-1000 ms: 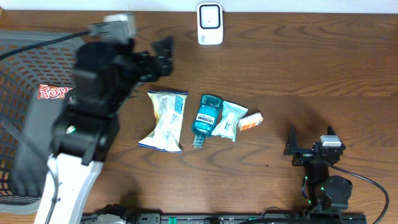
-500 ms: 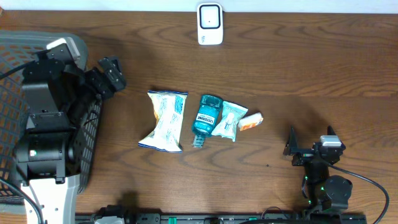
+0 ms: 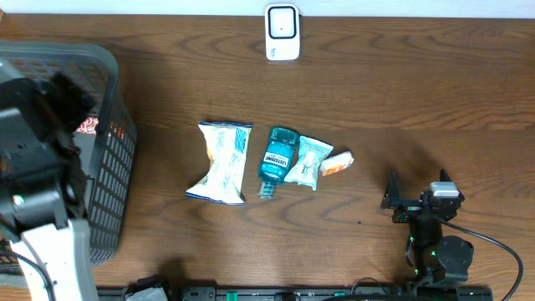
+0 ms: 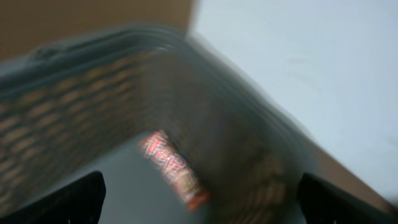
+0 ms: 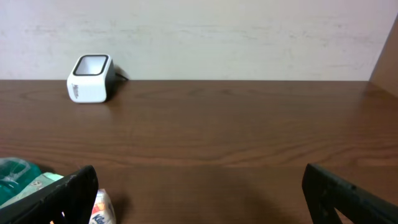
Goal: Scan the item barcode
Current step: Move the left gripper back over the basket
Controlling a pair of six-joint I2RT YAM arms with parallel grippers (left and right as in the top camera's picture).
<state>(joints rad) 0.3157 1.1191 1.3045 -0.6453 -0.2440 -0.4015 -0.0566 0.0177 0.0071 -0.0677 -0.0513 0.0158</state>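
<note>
Four items lie mid-table: a white-and-blue snack bag (image 3: pixel 221 161), a blue mouthwash bottle (image 3: pixel 274 159), a pale packet (image 3: pixel 308 161) and a small orange-and-white pack (image 3: pixel 337 163). The white scanner (image 3: pixel 282 32) stands at the far edge. My left gripper (image 3: pixel 73 99) hangs open over the grey basket (image 3: pixel 109 192), holding nothing. Its wrist view is blurred and shows a red-wrapped bar (image 4: pixel 174 169) on the basket floor, below the open gripper (image 4: pixel 202 210). My right gripper (image 3: pixel 418 196) rests open and empty near the front right. In its wrist view the right gripper (image 5: pixel 199 205) faces the scanner (image 5: pixel 90 79).
The basket wall (image 4: pixel 74 106) is below the left gripper. The red bar (image 3: pixel 86 125) shows through the basket mesh. In the right wrist view the bottle (image 5: pixel 15 177) and the small pack (image 5: pixel 99 208) lie by the left finger. A wall runs behind the table.
The left arm has swung left, from above the table near the snack bag to over the basket. The right arm and the table items have not moved.
</note>
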